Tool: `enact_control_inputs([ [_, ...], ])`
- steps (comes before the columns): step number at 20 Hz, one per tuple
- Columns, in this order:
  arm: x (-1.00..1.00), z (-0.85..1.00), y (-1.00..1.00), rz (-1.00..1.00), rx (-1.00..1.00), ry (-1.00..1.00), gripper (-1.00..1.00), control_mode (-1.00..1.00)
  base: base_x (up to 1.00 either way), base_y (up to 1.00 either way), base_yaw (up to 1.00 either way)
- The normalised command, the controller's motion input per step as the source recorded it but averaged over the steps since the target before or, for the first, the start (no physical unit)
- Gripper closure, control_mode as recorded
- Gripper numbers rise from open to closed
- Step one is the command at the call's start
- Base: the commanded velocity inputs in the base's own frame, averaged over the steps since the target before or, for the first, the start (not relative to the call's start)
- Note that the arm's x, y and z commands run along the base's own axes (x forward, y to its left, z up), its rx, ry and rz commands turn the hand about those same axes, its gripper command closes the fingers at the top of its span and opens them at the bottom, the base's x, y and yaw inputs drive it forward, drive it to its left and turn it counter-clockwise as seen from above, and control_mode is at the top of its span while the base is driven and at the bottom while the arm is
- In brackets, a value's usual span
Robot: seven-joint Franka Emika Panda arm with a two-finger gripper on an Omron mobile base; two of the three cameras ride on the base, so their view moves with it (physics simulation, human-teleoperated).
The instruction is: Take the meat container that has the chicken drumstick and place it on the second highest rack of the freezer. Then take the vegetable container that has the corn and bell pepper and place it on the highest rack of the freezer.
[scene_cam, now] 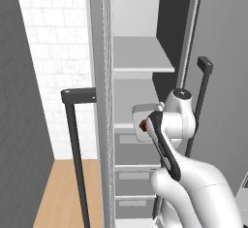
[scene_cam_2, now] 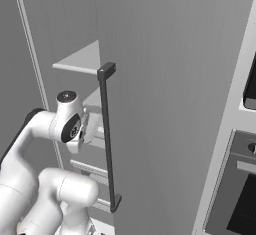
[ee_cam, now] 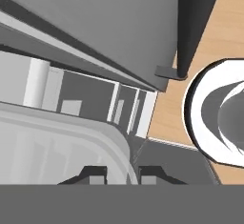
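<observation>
The freezer (scene_cam: 103,76) stands open in front of me. My gripper (ee_cam: 123,174) is shut on the pale rim of the meat container (ee_cam: 57,142), which runs between the two fingertips. In the left base view the meat container (scene_cam: 140,113) sits at the front edge of the second highest rack (scene_cam: 122,126), just above the grey drawer fronts (scene_cam: 135,152). I cannot tell whether it rests on the board. The reddish-brown chicken drumstick (scene_cam: 143,125) shows inside it, partly behind my wrist. The highest rack (scene_cam: 140,52) above is bare. The corn and bell pepper are out of view.
The freezer's doors hang open on both sides, with dark bar handles to the left (scene_cam: 73,130) and right (scene_cam: 202,96). In the right base view the open door (scene_cam_2: 175,94) and its handle (scene_cam_2: 107,139) stand close beside my arm. A black-fronted wall oven (scene_cam_2: 240,194) is at the far right. Wood floor (scene_cam: 63,193) lies below left.
</observation>
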Motion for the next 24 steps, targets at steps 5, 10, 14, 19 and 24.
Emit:
enact_control_inputs([
  [5,0.42,0.06,0.00,-0.11,0.00,0.00,1.00,-1.00,0.00,0.00,0.00],
  [10,0.50,0.00,0.00,-0.06,0.00,0.00,1.00,-1.00,0.00,0.00,0.00],
  [14,0.42,0.00,0.00,-0.03,0.00,0.00,1.00,-1.00,0.00,0.00,0.00],
  [19,0.28,0.11,0.00,0.00,0.00,0.00,1.00,-1.00,0.00,0.00,0.00],
  [24,0.22,0.06,0.00,0.00,0.00,0.00,1.00,-1.00,0.00,0.00,0.00],
])
